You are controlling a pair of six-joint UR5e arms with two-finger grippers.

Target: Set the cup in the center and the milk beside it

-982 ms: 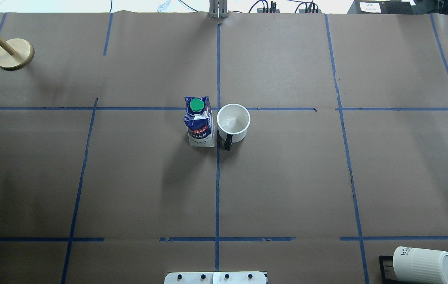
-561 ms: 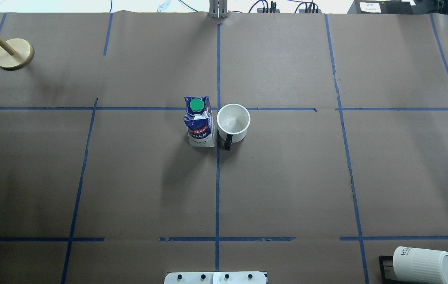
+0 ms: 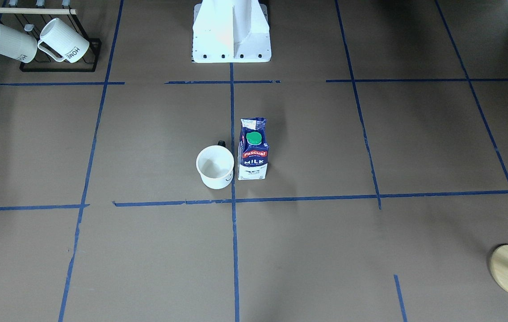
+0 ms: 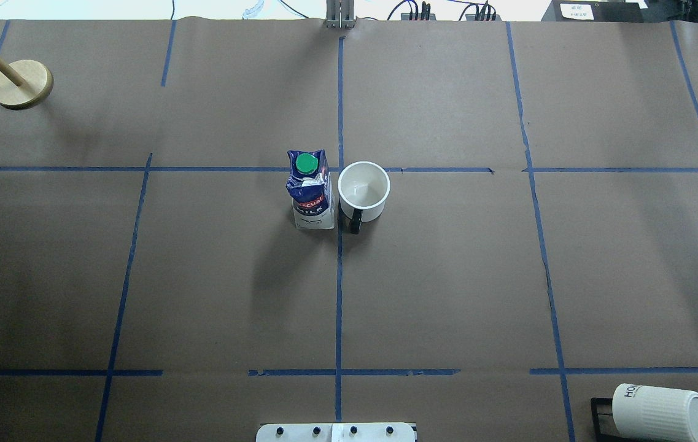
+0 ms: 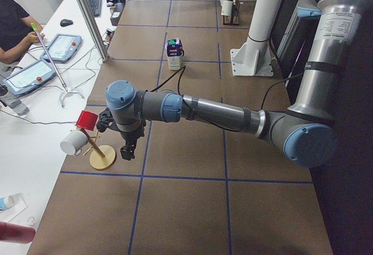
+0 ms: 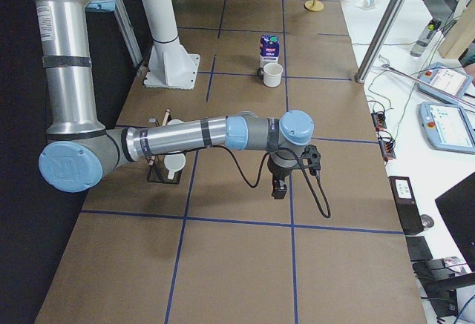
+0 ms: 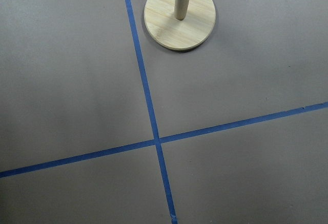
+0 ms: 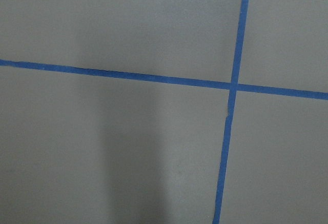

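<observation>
On your table (image 4: pixel 447 276) nothing has shifted in the last second, so the placing looks finished. The left gripper (image 5: pixel 126 150) and right gripper (image 6: pixel 278 188) hang well away, and you cannot tell whether their jaws stand apart or together. The milk (image 4: pixel 310 196) stands just beside the cup (image 4: pixel 363 191), at its 9 o'clock. The cup sits close to the center (image 4: pixel 340 169). The mug rack (image 3: pixel 59 70) and wooden stand (image 4: pixel 32 86) sit in far corners, blocking nothing.

Looks like a robotics lab. Holds a wide table covered in brown paper (image 4: pixel 447 276) and gridded with blue tape lines (image 4: pixel 339 294), with silver-and-blue jointed robot arms (image 5: pixel 215 112) on a white pedestal base (image 3: pixel 231 36). Adds alongside a long white bench (image 6: pixel 441 176) — grey tablet-like control pendants (image 6: pixel 447 126) lying on it, a seated operator in a black shirt (image 5: pixel 11 16) nearby.
</observation>
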